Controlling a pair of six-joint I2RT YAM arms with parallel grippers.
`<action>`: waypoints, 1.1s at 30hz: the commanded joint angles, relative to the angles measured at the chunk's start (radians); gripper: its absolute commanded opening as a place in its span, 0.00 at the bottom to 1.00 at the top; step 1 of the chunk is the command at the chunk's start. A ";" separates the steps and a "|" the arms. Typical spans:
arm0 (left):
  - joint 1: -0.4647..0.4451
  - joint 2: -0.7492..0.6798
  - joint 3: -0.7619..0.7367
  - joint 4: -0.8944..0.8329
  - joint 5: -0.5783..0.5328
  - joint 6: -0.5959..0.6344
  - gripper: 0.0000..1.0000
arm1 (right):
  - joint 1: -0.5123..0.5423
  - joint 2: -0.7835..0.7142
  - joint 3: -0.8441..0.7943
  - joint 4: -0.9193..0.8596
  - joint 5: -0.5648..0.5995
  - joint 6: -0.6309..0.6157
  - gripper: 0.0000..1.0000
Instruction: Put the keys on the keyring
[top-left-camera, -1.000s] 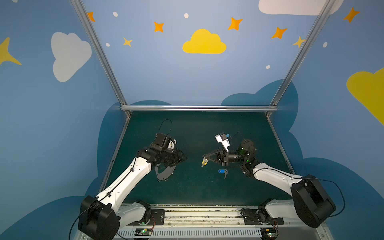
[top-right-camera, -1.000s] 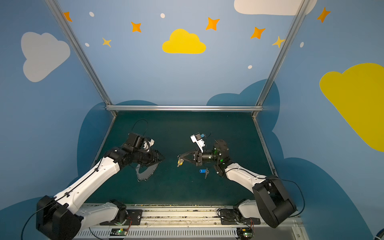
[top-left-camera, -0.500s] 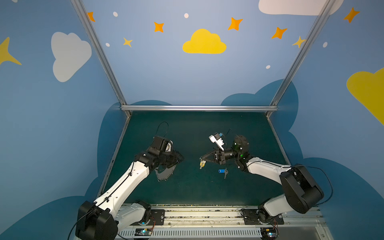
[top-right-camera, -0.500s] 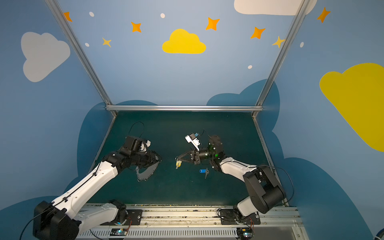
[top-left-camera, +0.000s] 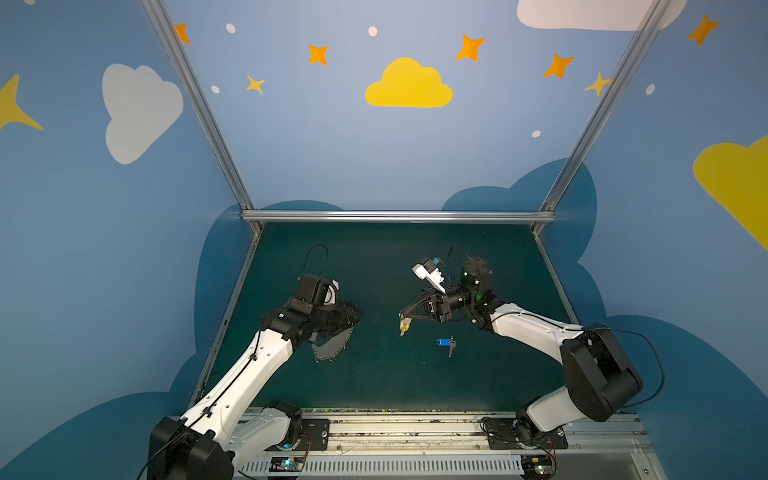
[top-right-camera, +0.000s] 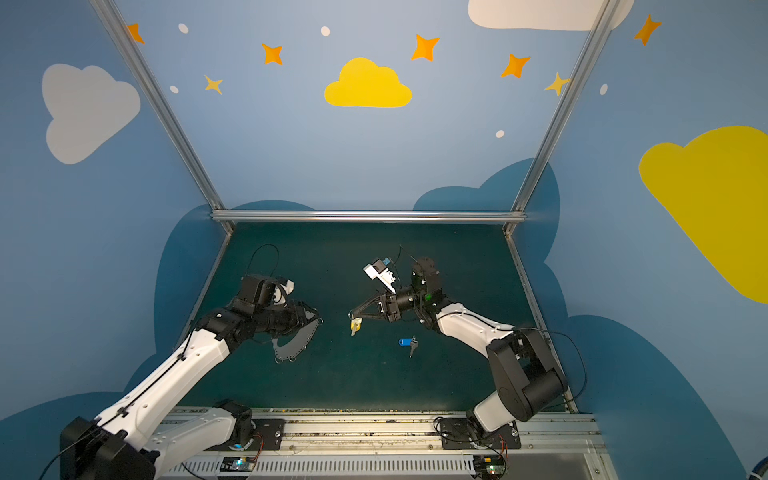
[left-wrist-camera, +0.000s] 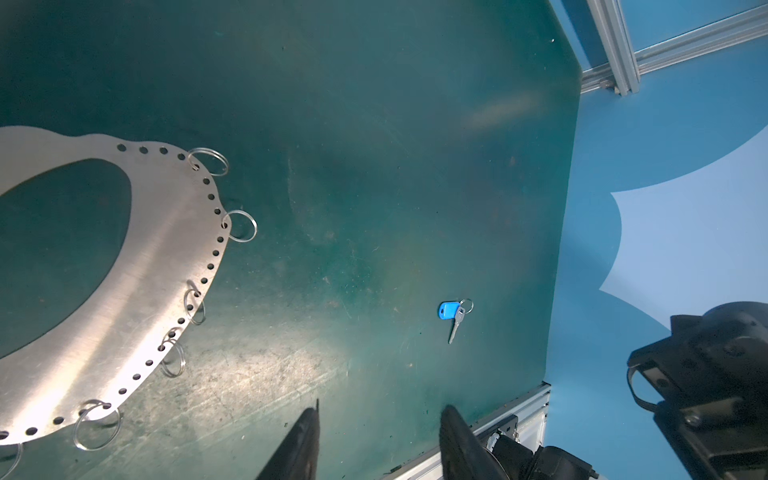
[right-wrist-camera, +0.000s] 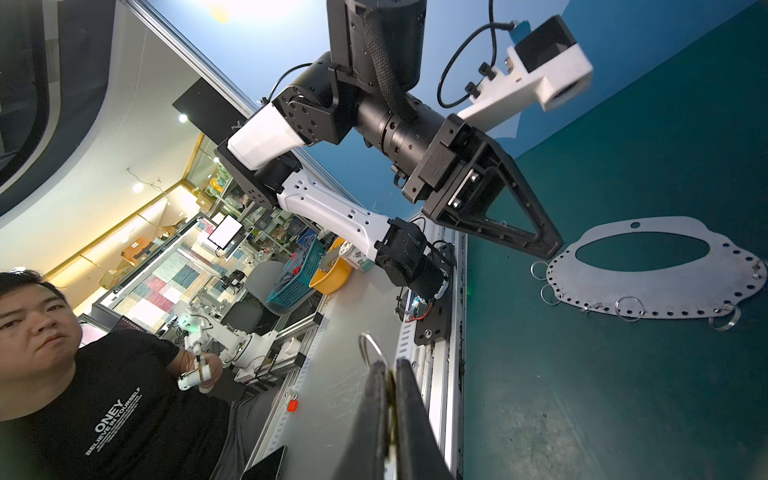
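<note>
The keyring (top-left-camera: 332, 350) (top-right-camera: 296, 347) is a flat grey plate with a big oval hole and several wire rings, lying on the green mat. My left gripper (top-left-camera: 359, 316) (left-wrist-camera: 378, 409) hangs open and empty over its far edge; in the right wrist view its tip stands at the keyring's (right-wrist-camera: 648, 286) rim. My right gripper (top-left-camera: 402, 313) (right-wrist-camera: 388, 363) is shut on the yellow-tagged key (top-left-camera: 404, 328) (top-right-camera: 354, 326), whose wire ring (right-wrist-camera: 370, 347) pokes past the fingertips. The blue-tagged key (top-left-camera: 446, 343) (left-wrist-camera: 453, 316) lies loose on the mat.
Aluminium posts and a back rail (top-left-camera: 395, 216) fence the mat. A front rail (top-left-camera: 415, 428) carries the arm bases and electronics. In the right wrist view a person (right-wrist-camera: 62, 374) sits beyond the front edge.
My left gripper has drawn back slightly to the left over the keyring. My right gripper, still holding the yellow-tagged key, has shifted a little to the left.
</note>
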 joint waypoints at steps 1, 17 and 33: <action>0.004 -0.006 -0.011 0.016 0.002 -0.006 0.49 | -0.006 -0.023 0.031 -0.105 -0.016 -0.075 0.00; -0.003 0.042 -0.125 -0.077 -0.146 -0.131 0.52 | -0.012 -0.061 -0.057 -0.311 0.239 -0.265 0.00; -0.005 0.338 -0.011 -0.051 -0.319 -0.040 0.42 | 0.085 -0.089 -0.159 -0.296 0.401 -0.274 0.00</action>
